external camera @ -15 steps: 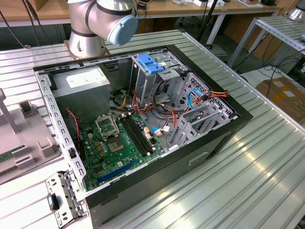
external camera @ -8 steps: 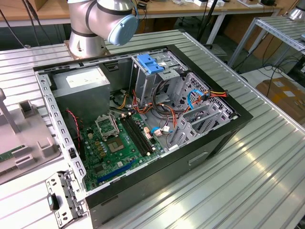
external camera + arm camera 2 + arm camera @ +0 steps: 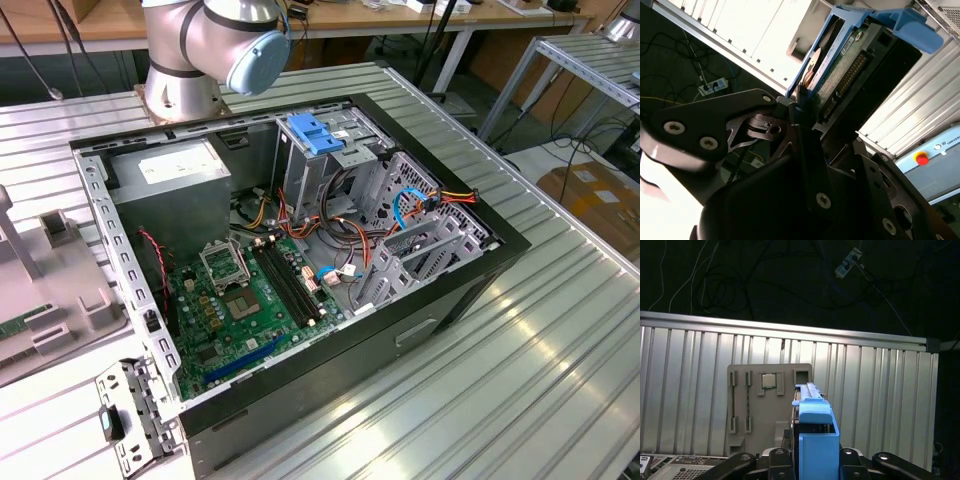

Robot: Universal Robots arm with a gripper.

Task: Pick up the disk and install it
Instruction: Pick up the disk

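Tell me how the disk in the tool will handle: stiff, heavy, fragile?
Probably stiff: the disk looks like a rigid slab in blue rails. Likely fragile, since its circuit board and connector pins are bare.

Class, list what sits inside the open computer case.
Inside the computer case: motherboard, power supply, drive cage topped by a blue bracket, loose cables. The bracket hides the cage space beneath it. The pincer holds the disk outside it.

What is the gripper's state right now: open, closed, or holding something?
Gripper: closed, holding the disk by its blue-railed edge, as seen in both wrist views.
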